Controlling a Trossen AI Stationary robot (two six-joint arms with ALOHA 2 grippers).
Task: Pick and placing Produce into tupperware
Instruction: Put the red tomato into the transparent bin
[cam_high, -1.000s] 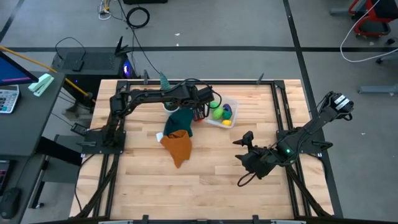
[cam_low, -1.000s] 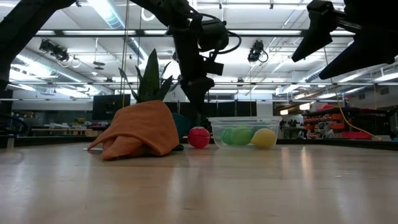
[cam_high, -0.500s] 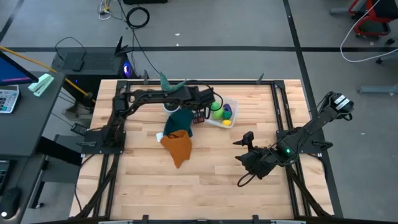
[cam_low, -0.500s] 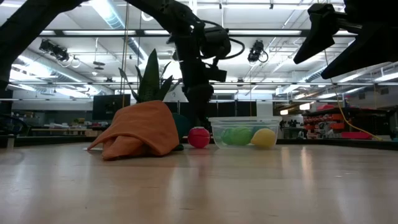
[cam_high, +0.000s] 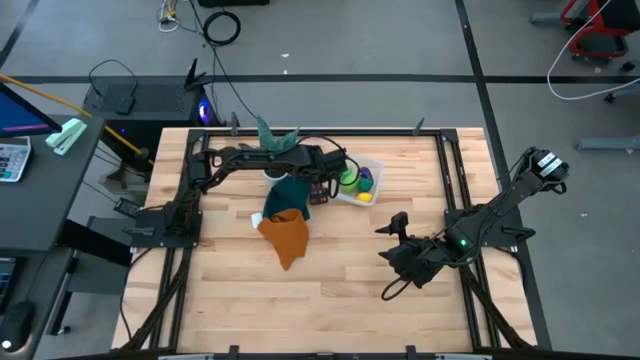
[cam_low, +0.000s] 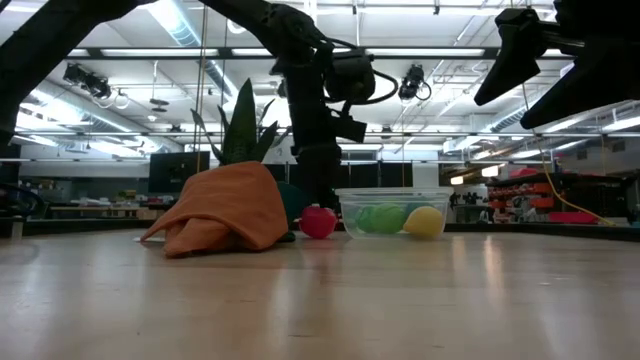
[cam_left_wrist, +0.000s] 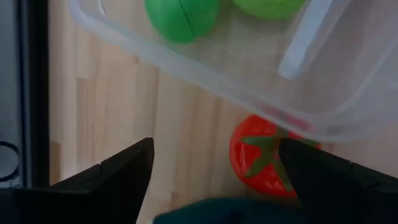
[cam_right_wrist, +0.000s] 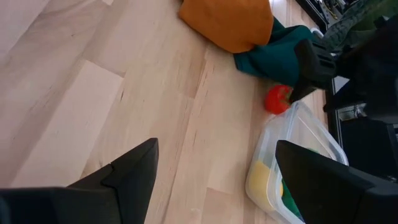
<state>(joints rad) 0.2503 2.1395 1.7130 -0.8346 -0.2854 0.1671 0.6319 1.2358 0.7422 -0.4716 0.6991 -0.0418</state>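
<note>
Moved: left claw (cam_high: 322, 190) has come lower and closer to the tomato (cam_left_wrist: 264, 155) than a second ago; the right arm has not shifted.
Left claw: fingers (cam_left_wrist: 118, 174) spread wide, holding nothing, the tomato between them but nearer the finger on its own side.
Tomato: on the desk (cam_high: 350, 260), touching or just beside the box (cam_high: 357, 183) wall, with the teal cloth (cam_high: 291, 192) close on the other side.
Box: already holds green (cam_left_wrist: 181, 17), yellow (cam_low: 424, 221) and purple (cam_high: 366, 178) pieces.
Right claw: (cam_high: 392, 226) waits high over the desk, well apart, spread and empty.
Risk: closing off-centre could squirt the tomato away; a finger might strike the box wall and shove it, or pinch the cloth along with the tomato.
</note>
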